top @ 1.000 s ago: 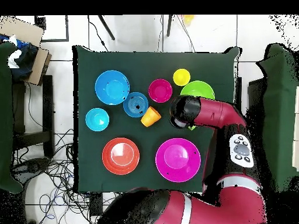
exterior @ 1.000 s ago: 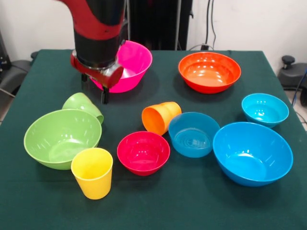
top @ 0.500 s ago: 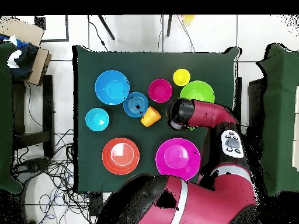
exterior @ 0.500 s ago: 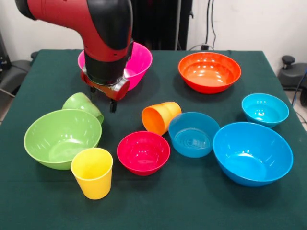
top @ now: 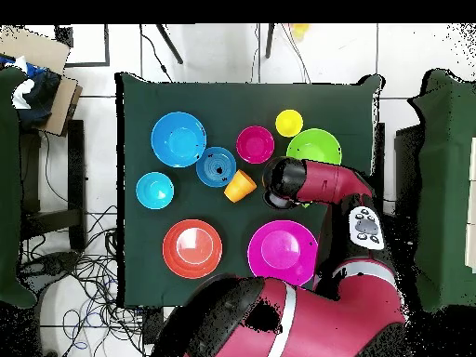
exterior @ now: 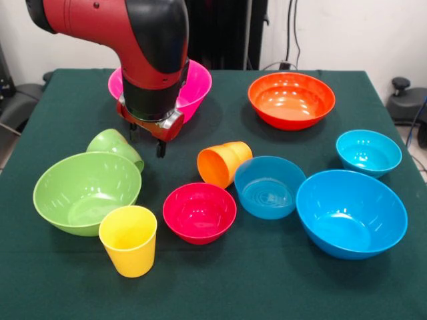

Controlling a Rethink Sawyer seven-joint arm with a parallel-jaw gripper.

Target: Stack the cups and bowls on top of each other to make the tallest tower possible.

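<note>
Gripper low over the green surface, between pink bowl and green cup; two dark fingertips poking down with a gap, holding nothing, though how wide cannot be told. Green cup on its side, touching green bowl near the left edge. Yellow cup upright just beside that bowl, toward the near edge. Orange cup tipped over mid-surface, beside red bowl and mid blue bowl. Big blue bowl toward the near right corner, small cyan bowl by the right edge, orange bowl near the far edge. Nothing stacked.
</note>
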